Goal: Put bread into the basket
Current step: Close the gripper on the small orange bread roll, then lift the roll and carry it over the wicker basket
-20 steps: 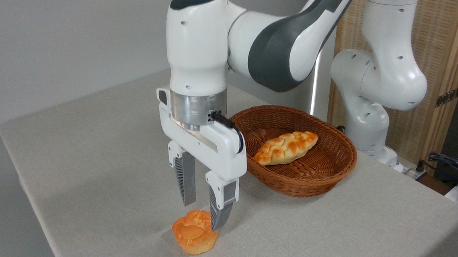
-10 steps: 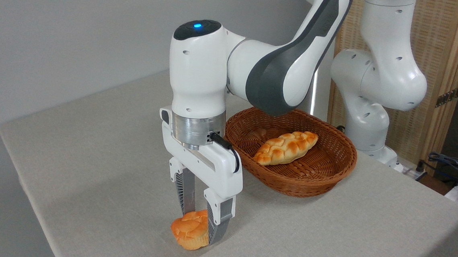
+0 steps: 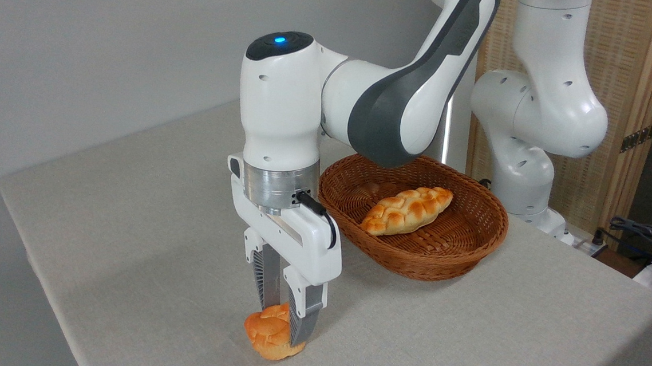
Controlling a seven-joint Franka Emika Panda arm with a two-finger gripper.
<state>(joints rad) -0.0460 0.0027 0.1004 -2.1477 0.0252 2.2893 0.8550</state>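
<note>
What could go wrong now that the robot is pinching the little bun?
The gripper pinches the bun near its top, so it might squash or slip out when lifted. The bun sits well in from the table's left edge, but a drop could still roll away. The basket already holds a braided loaf, leaving less room.

The surface [image 3: 465, 330] runs from the near left corner back toward the wall. Well in from its left edge sits the bread [image 3: 269, 335], and the tool [image 3: 283, 323] comes straight down on it from above, one finger on each side and both touching it. Behind and to the right of the bread, well apart from it, the basket [image 3: 458, 255] rests on the surface. A braided loaf [image 3: 407, 210] lies inside the basket, slanting across its middle. The arm's base [image 3: 524, 179] stands behind the basket at the right, with a slatted screen [image 3: 620, 83] behind it. Cables [image 3: 644, 234] lie at the far right.
</note>
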